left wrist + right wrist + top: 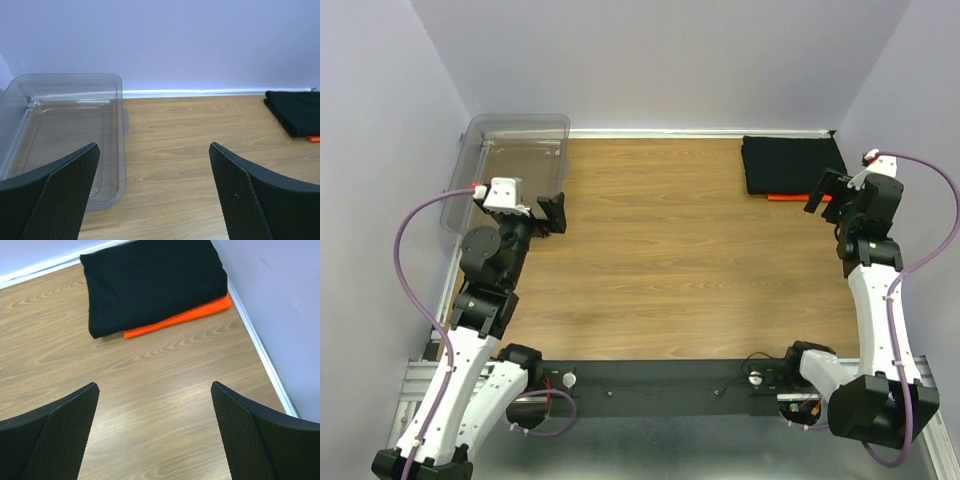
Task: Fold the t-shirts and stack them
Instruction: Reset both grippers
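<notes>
One wooden table [670,260] fills the floor of the cell, with pale walls on three sides. Two arms stand at its near edge: the left arm [470,330] reaches toward the far left, and the right arm [875,290] reaches toward the far right.

One clear plastic bin [515,130] sits in the far left corner, overhanging the table's left edge. Nothing can be seen inside it.

There are two t-shirts, both in the far right corner, stacked as one pile. The black shirt [150,285] is folded into a thick rectangle and lies on top. The orange shirt [185,317] lies flat beneath it, touching it, and only a narrow strip shows along the near edge and at the corner by the right wall. No logo shows on the black cloth.

There are two grippers with four fingers in all. The left gripper [154,150] hangs just beside the bin, its jaws spread wide and grasping nothing, with bare table between the meshed pads [65,195]. The right gripper [152,387] hovers near the pile's near edge, apart from the cloth, likewise released and empty.
</notes>
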